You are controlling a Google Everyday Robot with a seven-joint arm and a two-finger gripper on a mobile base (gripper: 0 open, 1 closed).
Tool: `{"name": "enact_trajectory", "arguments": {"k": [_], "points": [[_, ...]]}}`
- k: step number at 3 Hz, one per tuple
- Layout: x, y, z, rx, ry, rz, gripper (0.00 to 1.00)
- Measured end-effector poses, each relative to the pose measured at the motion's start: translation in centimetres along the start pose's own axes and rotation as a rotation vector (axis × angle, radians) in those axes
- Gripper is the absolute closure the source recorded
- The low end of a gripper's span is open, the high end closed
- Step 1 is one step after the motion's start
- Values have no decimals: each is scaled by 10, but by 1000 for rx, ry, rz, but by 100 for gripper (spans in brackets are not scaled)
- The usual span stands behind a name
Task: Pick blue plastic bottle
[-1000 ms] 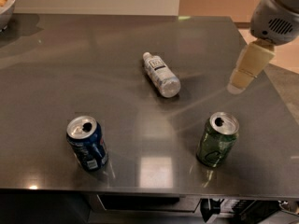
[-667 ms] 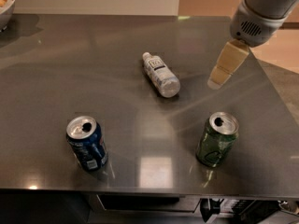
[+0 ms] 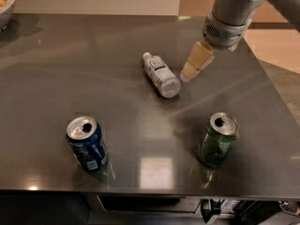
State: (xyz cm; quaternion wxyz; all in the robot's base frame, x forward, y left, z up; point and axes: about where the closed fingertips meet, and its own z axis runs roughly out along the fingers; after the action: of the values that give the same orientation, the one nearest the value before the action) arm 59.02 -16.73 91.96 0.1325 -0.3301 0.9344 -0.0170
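Note:
The blue plastic bottle (image 3: 161, 74) lies on its side near the middle of the dark table (image 3: 117, 41), its white cap pointing to the far left and its white label facing up. My gripper (image 3: 191, 68) hangs from the grey arm at the upper right, just to the right of the bottle and a little above the table. It holds nothing.
A dark blue soda can (image 3: 86, 143) stands at the front left. A green soda can (image 3: 217, 139) stands at the front right. A white bowl (image 3: 5, 3) sits at the far left corner. The table's right edge runs close to the arm.
My gripper has moved left and slightly down, from the table's right edge to right beside the bottle. The bottle and the cans have not moved.

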Motion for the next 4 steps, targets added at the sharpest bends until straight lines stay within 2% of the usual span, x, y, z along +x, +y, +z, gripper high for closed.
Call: {"name": "enact_trajectory", "arguments": {"k": [1,2,4], "points": [[-43,13,21,-7,18,108,0],[-44,13,22,-8,18,109,0],[-69,19,39,-20,73,197,0]]}}
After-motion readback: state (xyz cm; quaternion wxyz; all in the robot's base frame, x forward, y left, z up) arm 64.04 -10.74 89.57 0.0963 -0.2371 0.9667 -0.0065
